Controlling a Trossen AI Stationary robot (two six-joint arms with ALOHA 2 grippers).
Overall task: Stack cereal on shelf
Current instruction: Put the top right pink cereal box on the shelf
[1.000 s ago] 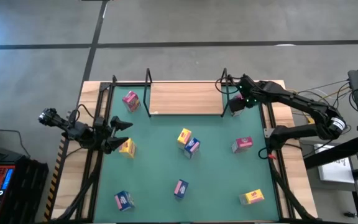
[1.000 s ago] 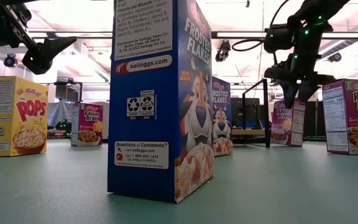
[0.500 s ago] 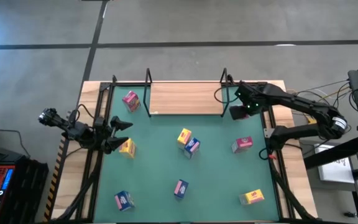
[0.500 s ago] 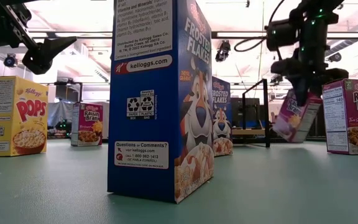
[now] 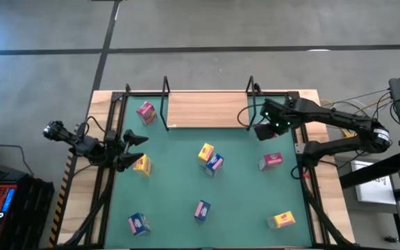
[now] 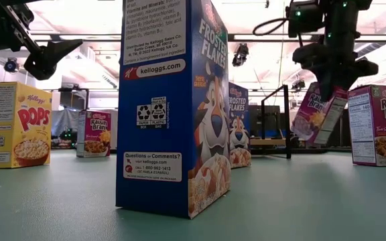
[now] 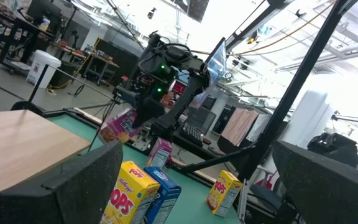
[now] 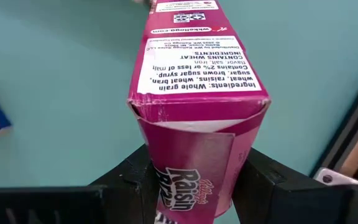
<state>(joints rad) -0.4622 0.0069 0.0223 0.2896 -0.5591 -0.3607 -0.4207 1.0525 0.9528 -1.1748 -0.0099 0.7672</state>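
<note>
I have the right gripper (image 8: 194, 177) clamped on a pink Raisin Bran box (image 8: 199, 81), lifted and tilted at the mat's far right corner. The shelf (image 5: 207, 110) lies just left of it. My left gripper (image 5: 132, 149) waits open at the left edge.

Even, bright overhead light falls on the green worktop (image 5: 186, 180), where the cereal boxes cast only faint, short shadows. In the low view, ceiling lamps above the tall blue box (image 6: 173, 107) blow out to white glare, and the room behind it is soft. The pink box (image 8: 194, 81) fills the right wrist view, its nearest end sharp.
</note>
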